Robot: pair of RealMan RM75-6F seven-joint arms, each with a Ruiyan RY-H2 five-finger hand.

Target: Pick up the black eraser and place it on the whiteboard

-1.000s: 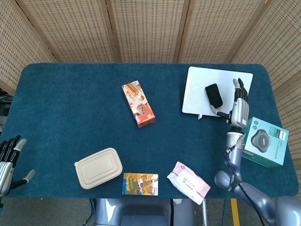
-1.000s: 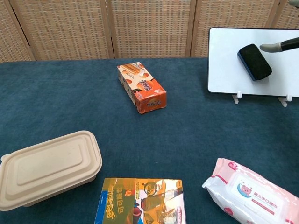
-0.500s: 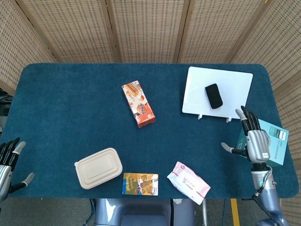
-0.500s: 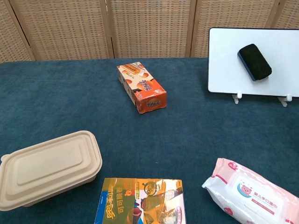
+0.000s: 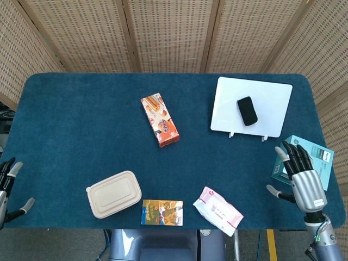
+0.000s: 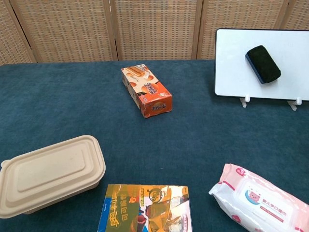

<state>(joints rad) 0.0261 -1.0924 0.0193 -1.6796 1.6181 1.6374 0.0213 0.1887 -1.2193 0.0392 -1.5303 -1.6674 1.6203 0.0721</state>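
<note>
Blue tablecloth (image 5: 81, 114) carried black eraser (image 5: 247, 110) on whiteboard (image 5: 228, 103); orange box (image 5: 160, 119), lidded container (image 5: 113, 193) well apart. Right hand (image 5: 302, 176) and left hand (image 5: 6, 187) splayed, empty.

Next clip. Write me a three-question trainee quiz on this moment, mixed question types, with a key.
1. True or false: the black eraser lies on the whiteboard.
2. Multiple choice: the right robot hand is A) gripping the eraser, B) holding nothing with fingers apart, near the teal box, C) pressing on the whiteboard.
3. Fill in: nearest the table's front edge, between the beige lidded container and the pink wipes pack, lies a flat yellow ____.

Key
1. True.
2. B.
3. Snack packet. The left robot hand, at the table's left edge, also holds nothing.
</note>
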